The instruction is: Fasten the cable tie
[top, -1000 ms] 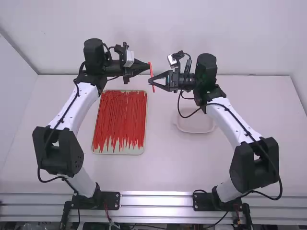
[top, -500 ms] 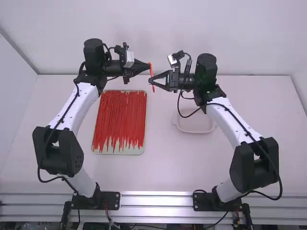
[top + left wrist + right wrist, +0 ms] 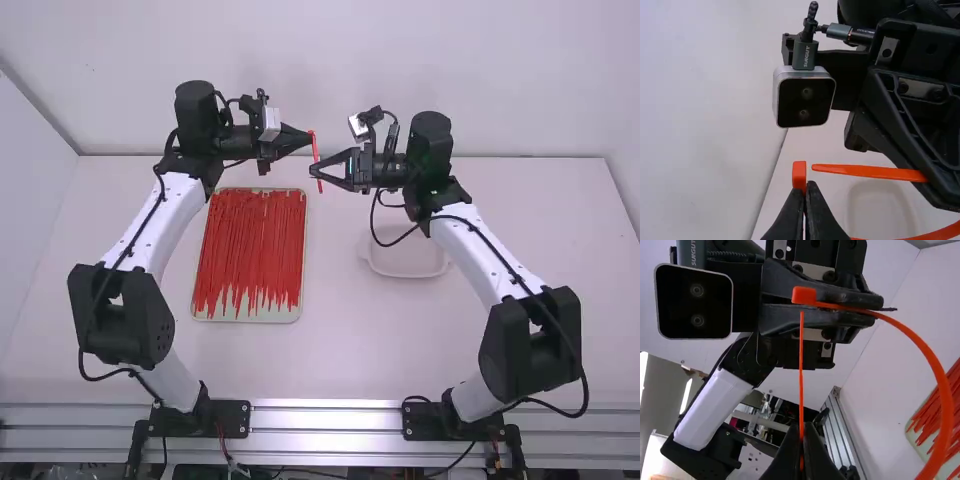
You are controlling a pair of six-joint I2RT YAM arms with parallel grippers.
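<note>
Right wrist view: looped cable tie [image 3: 803, 294]; high view: tray [image 3: 250, 316] of ties [image 3: 250, 250].

The left arm [image 3: 150, 230] rises from its base, leans outward and up to a high elbow, then turns its wrist level toward the middle. The right arm [image 3: 480, 255] mirrors it from the other side. The two grippers face each other tip to tip, raised off the table at its far middle. The left gripper [image 3: 307, 140] sits slightly farther back than the right gripper [image 3: 319, 171]. The left fingers [image 3: 796, 210] are pressed together on the head of the cable tie [image 3: 860, 171]. The right fingers [image 3: 812, 442] are pinched closed on its strap.
</note>
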